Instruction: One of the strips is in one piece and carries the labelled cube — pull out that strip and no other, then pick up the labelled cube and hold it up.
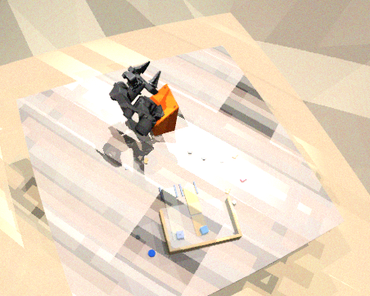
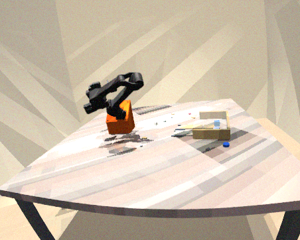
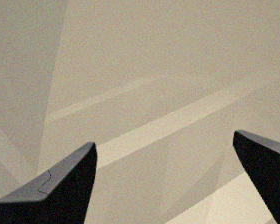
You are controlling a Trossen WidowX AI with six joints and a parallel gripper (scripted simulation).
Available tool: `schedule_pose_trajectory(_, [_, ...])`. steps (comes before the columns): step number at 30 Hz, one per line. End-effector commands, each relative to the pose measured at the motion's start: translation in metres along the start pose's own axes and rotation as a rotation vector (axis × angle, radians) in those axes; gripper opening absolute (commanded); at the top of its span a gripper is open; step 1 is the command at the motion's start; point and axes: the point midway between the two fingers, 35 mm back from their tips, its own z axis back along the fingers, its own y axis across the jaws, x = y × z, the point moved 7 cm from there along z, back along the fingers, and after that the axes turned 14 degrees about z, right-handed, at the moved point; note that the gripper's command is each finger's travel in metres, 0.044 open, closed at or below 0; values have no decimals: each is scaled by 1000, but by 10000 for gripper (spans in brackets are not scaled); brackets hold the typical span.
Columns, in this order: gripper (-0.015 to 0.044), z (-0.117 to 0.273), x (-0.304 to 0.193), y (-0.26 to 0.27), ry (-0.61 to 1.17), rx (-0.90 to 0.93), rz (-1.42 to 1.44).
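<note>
Claw point(image 1: 155, 67) point(image 2: 88, 108) point(image 3: 165, 143), one: spread wide, nothing held, aimed away from tray point(image 1: 205, 244) point(image 2: 211, 134), where blue cube point(image 1: 204, 230) point(image 2: 217, 122) and lavender cube point(image 1: 180, 235) point(image 2: 216, 127) are lodged beyond the orange base point(image 1: 166, 124) point(image 2: 120, 127), the labelled one not distinguishable.

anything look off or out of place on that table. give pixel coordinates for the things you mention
Small light and coloured bits lie scattered on the table between the orange base point(image 1: 172, 100) point(image 2: 121, 127) and the wooden tray point(image 1: 205, 247) point(image 2: 211, 134). A blue disc-like piece point(image 1: 151, 253) point(image 2: 225, 144) sits outside the tray, looking stray, though both could be deliberate.
</note>
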Motion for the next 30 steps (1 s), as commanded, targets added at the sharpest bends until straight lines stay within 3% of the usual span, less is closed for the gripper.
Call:
schedule_pose_trajectory(1, [400,0,0,1,0,4,1])
schedule_pose_trajectory(5, [400,6,2,14,10,108,21])
schedule_pose_trajectory(13, [400,50,8,61,30,535,122])
schedule_pose_trajectory(22, [400,130,8,82,12,1045,273])
schedule_pose_trajectory(30, [400,210,2,59,-54,1516,426])
